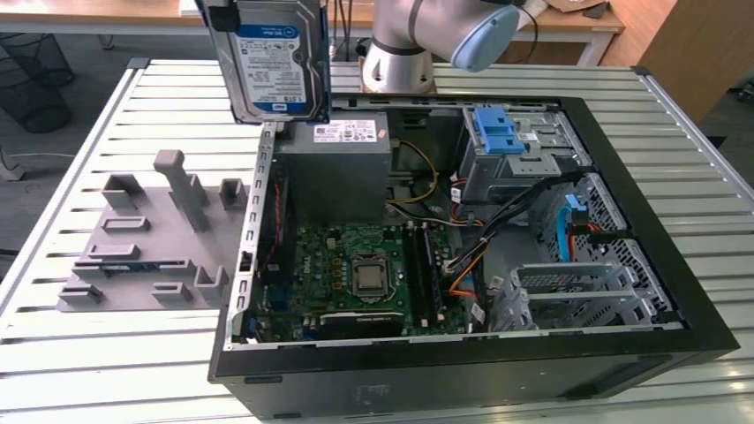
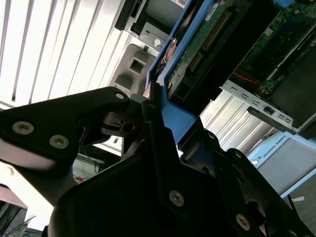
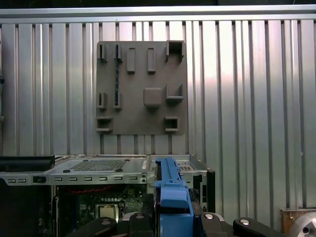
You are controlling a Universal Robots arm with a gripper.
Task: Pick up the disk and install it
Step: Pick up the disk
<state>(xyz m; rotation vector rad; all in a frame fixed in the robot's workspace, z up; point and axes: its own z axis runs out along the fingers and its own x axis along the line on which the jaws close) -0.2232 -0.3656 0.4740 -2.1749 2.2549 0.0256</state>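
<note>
1. Second wrist view. The gripper (image 2: 157,106) is closed on the disk (image 2: 197,44). Its black fingers (image 2: 111,111) press on the blue carrier frame from both sides, with no gap visible at the frame. The disk projects out beyond the fingertips, circuit-board side exposed.

2. First wrist view. The blue frame edge stands between the two black finger links. Beyond it are the open computer case (image 3: 98,167) and a grey fixture plate (image 3: 134,118). The plate lies flat on the slatted metal table (image 3: 247,98), just beside the case and apart from it.

3. Exterior view. The disk is clear of the table and upright, its label facing the camera. Its top runs out of the picture. It is seen over the case corner that holds the power supply (image 1: 335,172), toward the table's far edge. The case lies on its side with the motherboard (image 1: 353,269) exposed. The fixture plate sits near the table edge on the exterior view's left.
</note>
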